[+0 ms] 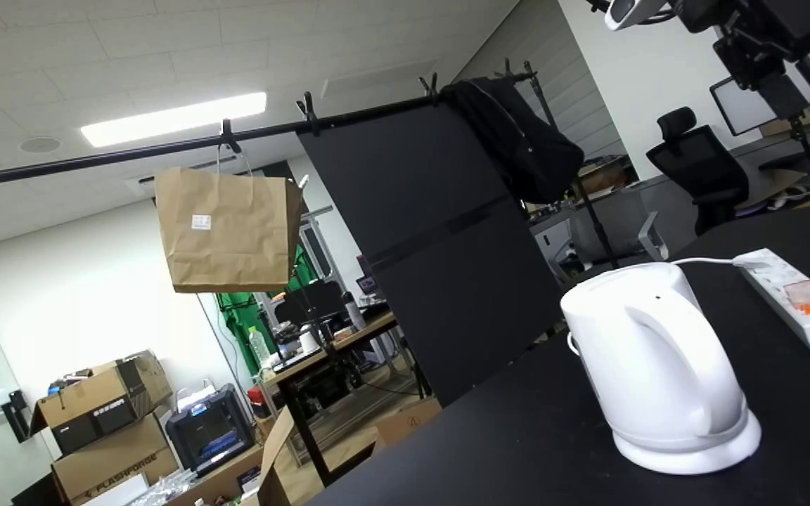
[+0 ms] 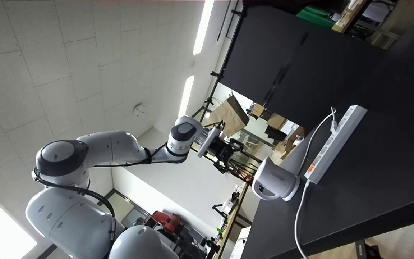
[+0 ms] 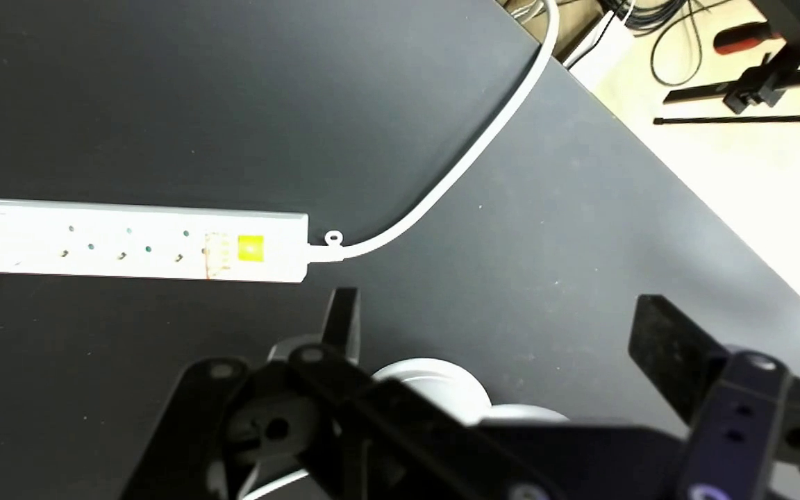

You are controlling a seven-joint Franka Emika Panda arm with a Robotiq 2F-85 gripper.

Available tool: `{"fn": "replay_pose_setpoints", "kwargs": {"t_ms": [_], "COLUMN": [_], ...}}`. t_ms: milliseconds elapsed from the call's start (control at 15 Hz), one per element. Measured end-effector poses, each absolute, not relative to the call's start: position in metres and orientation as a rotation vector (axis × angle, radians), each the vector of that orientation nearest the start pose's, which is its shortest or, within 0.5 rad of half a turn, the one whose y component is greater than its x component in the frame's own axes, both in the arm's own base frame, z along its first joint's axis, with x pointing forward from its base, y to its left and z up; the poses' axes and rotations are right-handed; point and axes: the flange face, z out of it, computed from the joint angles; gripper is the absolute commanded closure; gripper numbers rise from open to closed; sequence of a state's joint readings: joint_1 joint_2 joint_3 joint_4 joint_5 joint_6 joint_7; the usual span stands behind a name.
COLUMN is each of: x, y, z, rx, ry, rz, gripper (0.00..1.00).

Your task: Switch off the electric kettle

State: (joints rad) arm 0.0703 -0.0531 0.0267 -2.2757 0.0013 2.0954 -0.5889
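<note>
The white electric kettle stands on its round base on the dark table in both exterior views (image 1: 647, 379) (image 2: 275, 178). In an exterior view its handle (image 1: 686, 344) faces the camera, with a small dark spot (image 1: 657, 297) near its top. My gripper (image 2: 255, 172) hangs well above the kettle's top; it does not touch. In the wrist view the gripper (image 3: 496, 305) is open, its two fingers wide apart with nothing gripped. Rounded white parts of the kettle (image 3: 435, 385) show low between the fingers. The rest is hidden behind the gripper's links. No kettle switch is clearly visible.
A white power strip (image 1: 792, 299) (image 2: 336, 144) (image 3: 129, 239) with an orange switch lies beside the kettle. Its cord (image 3: 473, 149) runs over the table edge. The kettle's thin cord (image 2: 313, 140) leads to the strip. Dark mechanical parts (image 1: 763, 49) are cut off at the top right.
</note>
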Motion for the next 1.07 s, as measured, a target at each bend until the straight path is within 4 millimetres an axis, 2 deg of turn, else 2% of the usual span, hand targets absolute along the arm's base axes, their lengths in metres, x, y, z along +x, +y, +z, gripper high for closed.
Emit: {"fn": "replay_pose_setpoints", "kwargs": {"t_ms": [667,733,800,1067], "x": [0.493,0.495,0.498,0.504], "y": [0.048,0.05,0.053,0.089], "z": [0.368,0.369,0.37,0.364], "rx": [-2.925,-2.93,-2.936,-2.919], "ry": [-1.05,-1.057,-1.07,-1.185], "rz": [0.179,0.149,0.114,0.03], "gripper": [0.0,0.25,0.27,0.55]}}
